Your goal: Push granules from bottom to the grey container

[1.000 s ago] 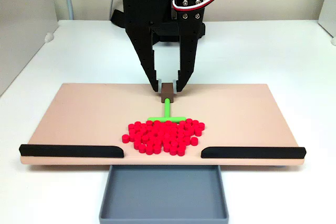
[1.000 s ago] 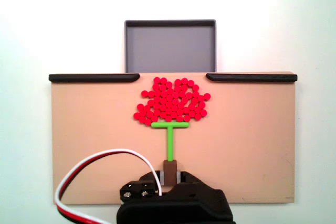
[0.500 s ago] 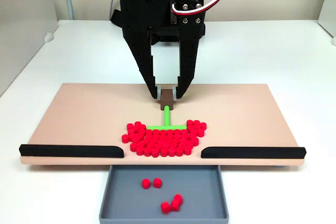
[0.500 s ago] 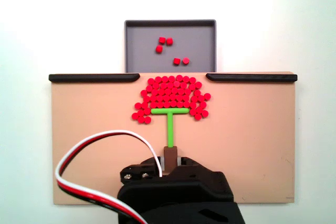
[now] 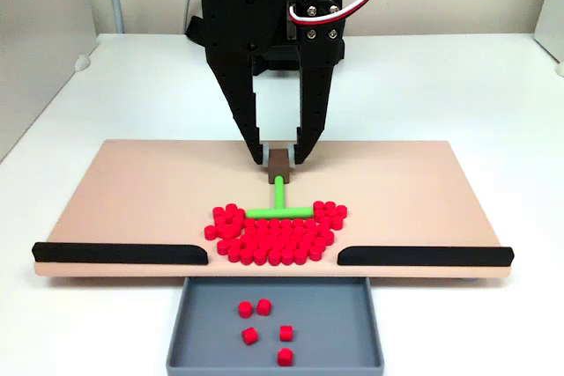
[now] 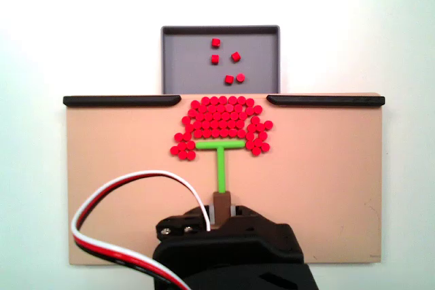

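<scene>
Five granules [image 5: 263, 306] lie loose on the floor of the grey container [image 5: 196, 323], scattered, with one close to the wall farthest from the board; in the other fixed view I see the same five [image 6: 235, 56] inside the container [image 6: 183, 66]. Most of the red pieces [image 5: 275, 239] sit packed on the tan board [image 5: 132, 191], bunched in the gap between the two black strips [image 5: 119, 254] and right up at the board's edge next to the container. From the camera behind the arm that cluster [image 6: 221, 117] fills the opening between the strips [image 6: 122, 100], with a few pieces wrapped round both ends of the tool's crossbar.

I have the pincer [image 5: 280, 158] clenched on the brown handle block [image 5: 280, 165] of the green T-shaped tool [image 5: 278, 209]; both black fingers press the block from either side. The tool's stem runs straight from the block toward the pile and its crossbar touches the rear of the granules. In the view from behind, the pincer [image 6: 221, 210] holds the block [image 6: 221, 203] and the green tool [image 6: 219, 147] points away toward the container.

The board [image 6: 326, 181] rests on the white worktop [image 5: 441, 77], with the container just beside its edge. A red, white and black cable [image 6: 115, 195] loops off the arm.
</scene>
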